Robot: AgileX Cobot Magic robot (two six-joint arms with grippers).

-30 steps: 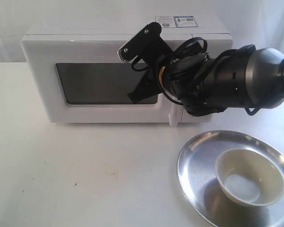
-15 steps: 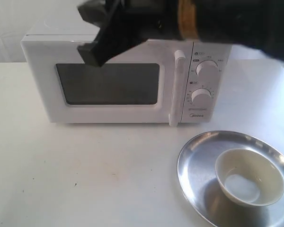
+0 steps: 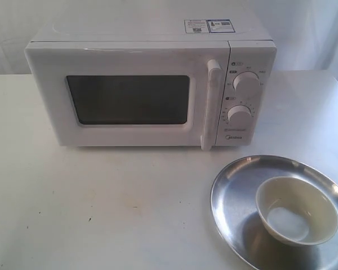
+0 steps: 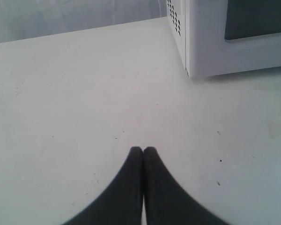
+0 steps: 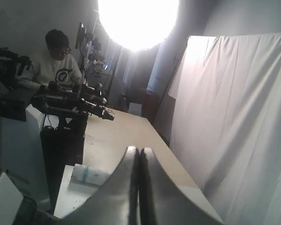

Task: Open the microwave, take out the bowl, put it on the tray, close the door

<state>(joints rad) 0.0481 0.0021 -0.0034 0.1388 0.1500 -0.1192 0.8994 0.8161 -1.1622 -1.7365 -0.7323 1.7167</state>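
Note:
The white microwave [image 3: 152, 84] stands at the back of the table with its door [image 3: 129, 98] closed and the handle [image 3: 210, 104] upright. The cream bowl [image 3: 297, 210] sits inside the steel tray [image 3: 231, 197] at the front right. Neither arm shows in the exterior view. My left gripper [image 4: 143, 150] is shut and empty, low over bare table, with a corner of the microwave [image 4: 210, 42] beyond it. My right gripper [image 5: 138, 150] is shut and empty, pointing away from the table toward the room.
White table surface [image 3: 101, 202] spreads in front of the microwave. In the right wrist view a white curtain [image 5: 234, 117], a bright lamp [image 5: 138, 21], a seated person [image 5: 54, 65] and another wooden table [image 5: 117, 136] show.
The right arm, in front of the microwave door one second ago, rose across the top of the view and has left the exterior view. Microwave, tray and bowl have not moved.

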